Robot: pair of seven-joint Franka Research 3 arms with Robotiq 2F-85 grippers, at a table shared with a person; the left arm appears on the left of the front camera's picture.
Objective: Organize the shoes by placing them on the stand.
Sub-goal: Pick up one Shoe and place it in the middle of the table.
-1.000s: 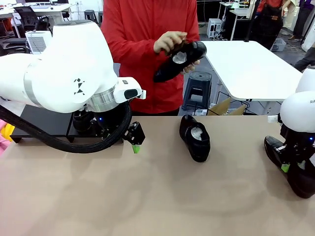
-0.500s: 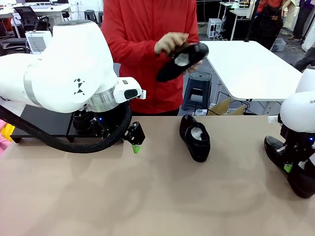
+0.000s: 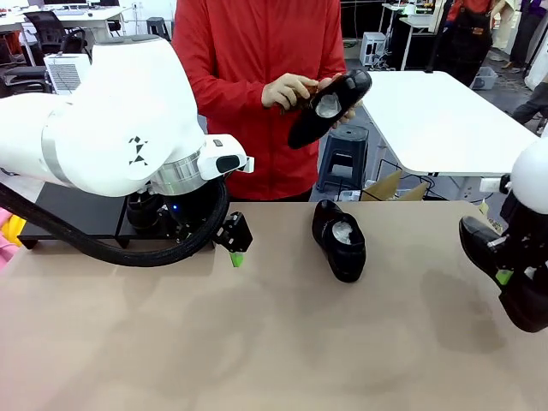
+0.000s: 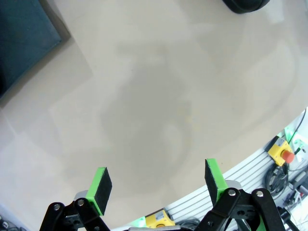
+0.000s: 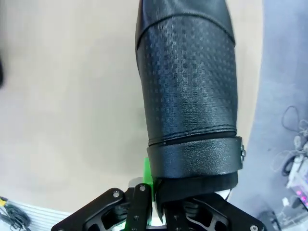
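A glossy black shoe [image 3: 339, 241] with white paper inside lies on the tan table near the middle. At the right edge a second shoe [image 3: 524, 310] hangs just above the table, my right gripper [image 3: 503, 276] shut on its rim. The right wrist view has that shoe [image 5: 187, 86] running up from the gripper [image 5: 155, 195], textured upper facing the camera. A person in red holds a third shoe [image 3: 330, 103] in both hands at chest height. The black stand [image 3: 68, 210] sits far left behind my left arm. My left gripper [image 3: 233, 250] hovers open over bare table, green pads [image 4: 102, 183] apart.
In the left wrist view a corner of the stand [image 4: 24, 38] shows at top left and the middle shoe's edge [image 4: 244, 4] at the top. A white table [image 3: 437, 120] and a stool [image 3: 341, 154] stand behind the person. Bare table spreads around the middle shoe between both arms.
My right gripper has closed on the shoe at the right and raised it slightly. The person has tilted the held shoe more upright. The left arm has stayed still.
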